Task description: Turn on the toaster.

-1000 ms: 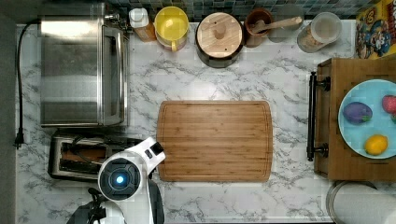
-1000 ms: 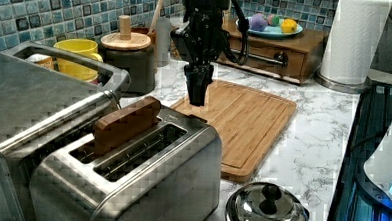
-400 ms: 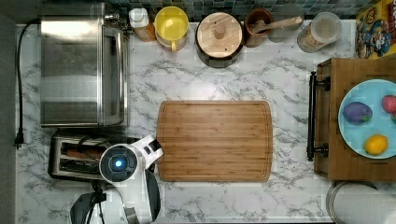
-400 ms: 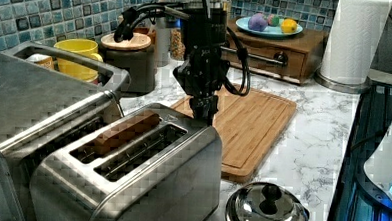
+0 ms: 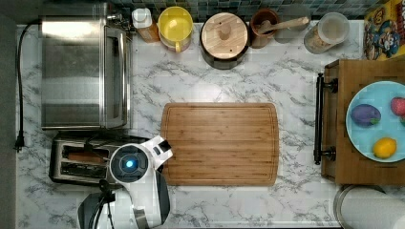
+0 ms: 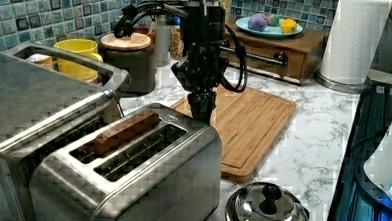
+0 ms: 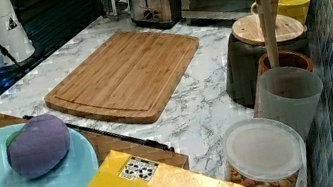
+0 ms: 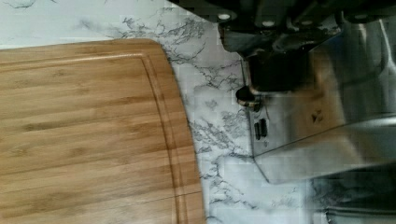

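Note:
The toaster (image 6: 131, 172) is a small brushed-steel box at the left view's lower left, with a brown slice of bread (image 6: 125, 132) sunk low in its far slot. My gripper (image 6: 202, 108) points straight down, shut, pressed against the toaster's end that faces the cutting board. In the top view the arm's wrist (image 5: 131, 164) covers the right end of the toaster (image 5: 79, 160). In the wrist view the dark gripper (image 8: 268, 70) sits against the steel end face of the toaster (image 8: 327, 121), beside a small knob (image 8: 245, 95).
A large toaster oven (image 5: 83, 71) stands just behind the toaster. The bamboo cutting board (image 5: 219, 143) lies at the middle of the marble counter. A lidded pot (image 6: 264, 211) sits near the front edge. Jars and a yellow mug (image 5: 175, 26) line the back wall, and a wooden box (image 5: 356, 124) holds a plate.
My gripper has come down along the toaster's end. The bread, which stood high out of the slot, has sunk almost level with the top.

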